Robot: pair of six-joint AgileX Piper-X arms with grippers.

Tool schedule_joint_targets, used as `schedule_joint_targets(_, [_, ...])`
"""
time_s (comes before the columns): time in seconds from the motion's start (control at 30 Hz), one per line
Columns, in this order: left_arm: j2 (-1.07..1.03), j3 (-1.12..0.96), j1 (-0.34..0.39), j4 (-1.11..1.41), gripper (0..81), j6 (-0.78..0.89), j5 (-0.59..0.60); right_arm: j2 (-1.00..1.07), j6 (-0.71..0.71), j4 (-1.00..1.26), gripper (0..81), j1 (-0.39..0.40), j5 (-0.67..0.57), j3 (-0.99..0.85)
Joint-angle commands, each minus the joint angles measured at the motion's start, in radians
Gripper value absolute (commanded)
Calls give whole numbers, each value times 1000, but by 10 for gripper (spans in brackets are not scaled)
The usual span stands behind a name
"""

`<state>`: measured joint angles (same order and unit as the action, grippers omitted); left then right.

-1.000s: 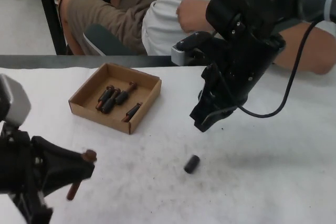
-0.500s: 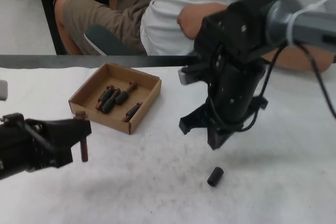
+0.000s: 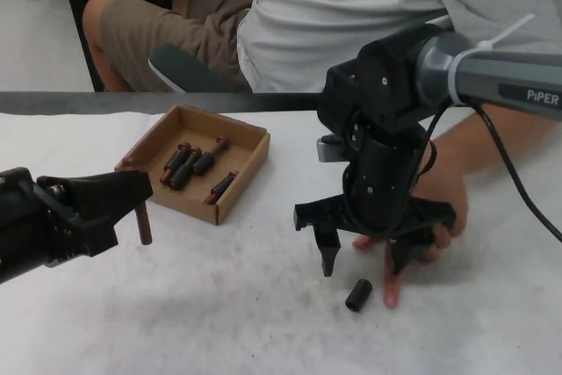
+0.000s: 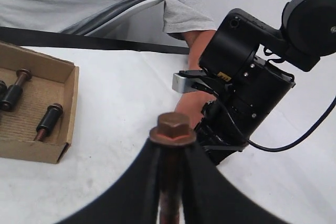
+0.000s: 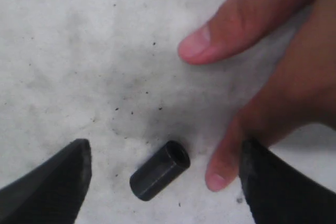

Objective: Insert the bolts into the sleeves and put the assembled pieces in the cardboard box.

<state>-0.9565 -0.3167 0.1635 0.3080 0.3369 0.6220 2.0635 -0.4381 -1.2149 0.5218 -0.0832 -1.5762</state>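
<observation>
Left tool (image 3: 132, 189) grips bolt (image 3: 143, 224); right tool (image 3: 363, 262) spread above sleeve (image 5: 159, 170).

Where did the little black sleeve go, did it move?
Yes. In the high view the sleeve lies farther from the cardboard box than a second ago, shifted right and toward the camera.

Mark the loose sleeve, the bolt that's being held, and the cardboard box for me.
loose sleeve (image 5: 160, 177): right wrist view, middle of its side.
bolt (image 4: 172, 128): left wrist view, its hex head.
cardboard box (image 3: 244, 177): high view, its outer side wall.
</observation>
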Motion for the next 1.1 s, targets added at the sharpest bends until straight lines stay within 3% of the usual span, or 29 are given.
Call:
schedule_joint_targets(0.0, [1,-2,-3,18,8,8,0,3,-13,-15,735,-4,12,2])
schedule_joint_targets(0.33, [1,-2,-3,18,8,8,0,3,24,-30,735,-2,7,2])
schedule_joint_targets(0.47, [1,-2,-3,18,8,8,0,3,159,-33,735,18,-24,2])
schedule_joint_targets(0.63, [1,-2,-3,18,8,8,0,3,438,-56,735,59,-65,2])
schedule_joint_targets(0.7, [1,-2,-3,18,8,8,0,3,458,-57,735,70,-81,2])
schedule_joint_targets(0.83, [1,-2,-3,18,8,8,0,3,621,-49,735,94,-30,2])
schedule_joint_targets(1.07, [1,-2,25,21,8,8,5,3,694,11,735,96,17,59])
